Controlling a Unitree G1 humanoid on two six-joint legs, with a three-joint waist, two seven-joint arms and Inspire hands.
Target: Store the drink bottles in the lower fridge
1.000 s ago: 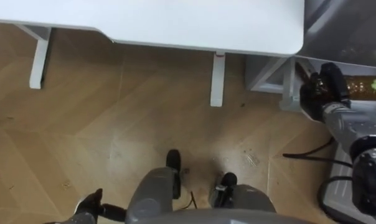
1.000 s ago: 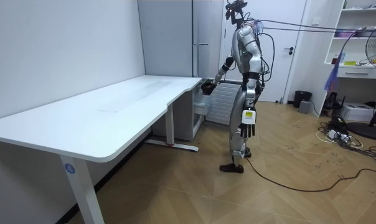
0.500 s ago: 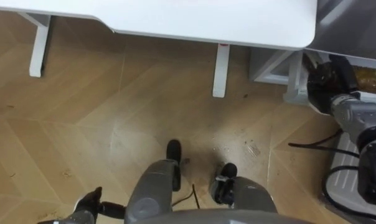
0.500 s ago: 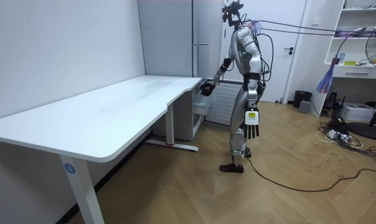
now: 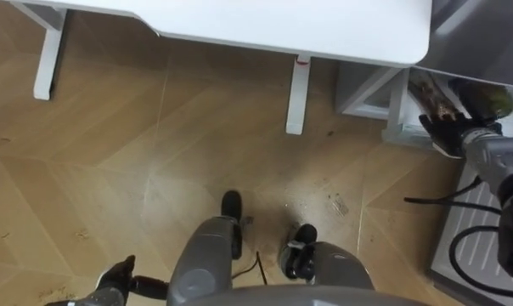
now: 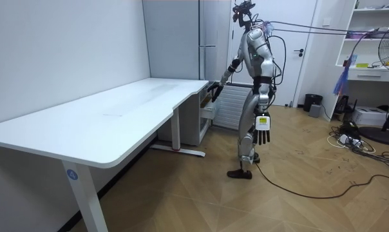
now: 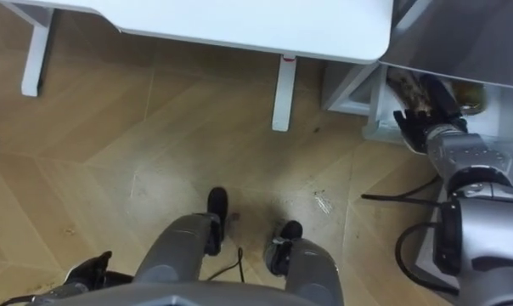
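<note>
Beside the white surface (image 5: 324,25), the lower fridge drawer (image 5: 401,110) stands open with a drink bottle (image 5: 487,96) lying inside. The right robot hand (image 5: 450,134) reaches there, fingers straight and empty; the left robot hand (image 6: 263,132) hangs relaxed. That drink looks placed, with shutting the drawer likely left.

Brown drink bottle (image 5: 486,95) with green label, lying on its side, at the open lower fridge drawer (image 5: 398,132)

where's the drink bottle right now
At the upper right of the left eye view, the drink bottle lies against the right hand, over the fridge's low drawer, just right of the white desk.
</note>
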